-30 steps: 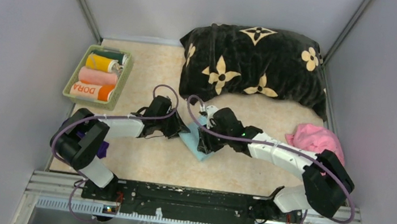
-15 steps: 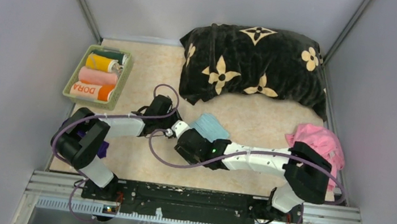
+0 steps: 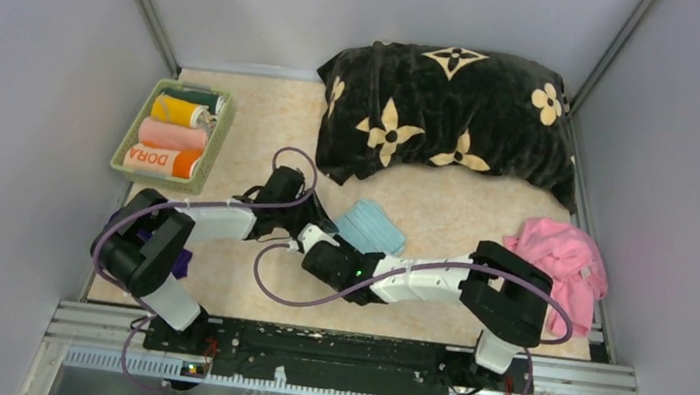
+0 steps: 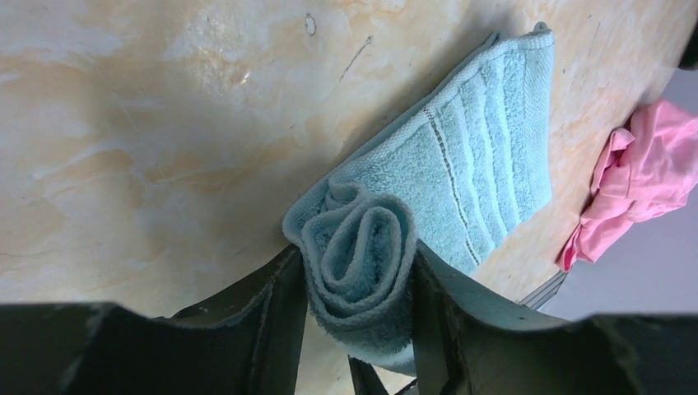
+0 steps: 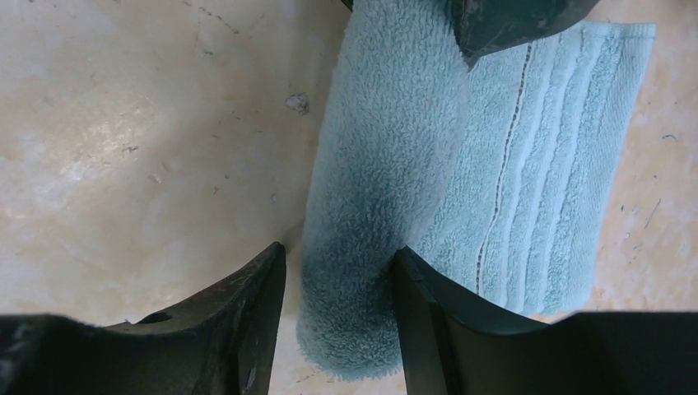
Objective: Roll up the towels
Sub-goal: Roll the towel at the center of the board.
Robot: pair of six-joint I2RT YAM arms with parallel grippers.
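One light blue towel [image 3: 373,225] lies mid-bench, half rolled, its flat part spread to the far right. The left pincer [image 4: 358,276] is clamped on the roll's end, a finger pressed to each side. The right pincer [image 5: 339,276] straddles the same roll with its fingers apart, one touching and the other just clear. A pink towel [image 3: 563,254] is heaped at the right. Four rolled towels [image 3: 172,135] fill the green basket [image 3: 124,155] at the far left. A purple towel [image 3: 181,262] peeks from under the left arm. One black cushion [image 3: 447,109] lies at the far edge.

Only "DORA" is readable, in orange capitals on white, upside down on the orange towel [image 3: 164,162] at the basket's [image 3: 134,128] near end.
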